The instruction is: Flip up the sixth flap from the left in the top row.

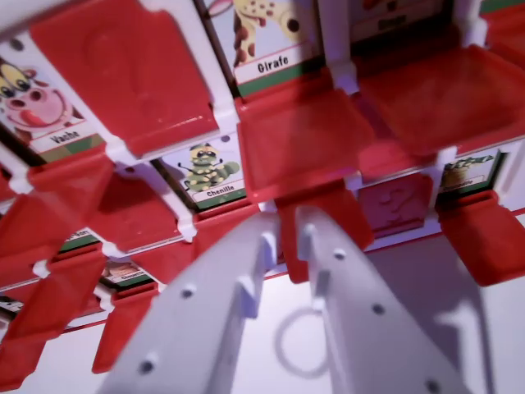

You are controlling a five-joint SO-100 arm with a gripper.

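Note:
A white game board (223, 105) fills the wrist view, with rows of red flaps and animal cards. Cards reading Vache (43, 107), Girafe (267, 41) and Chenille (209, 172) show where flaps are folded down. A large red flap (299, 135) lies tilted at the centre. My white gripper (289, 234) reaches up from the bottom edge. Its fingertips (264, 242) stand a narrow gap apart at the near edge of the large red flap, to the left of a question-mark panel (394, 205). Red plastic shows in the gap; whether the jaws pinch it is unclear.
More red flaps lie at the wrist view's left (57, 222) and right (484, 238). White tabletop (459, 304) shows below the board's near edge, with a faint ring mark (283, 361) on it between my fingers.

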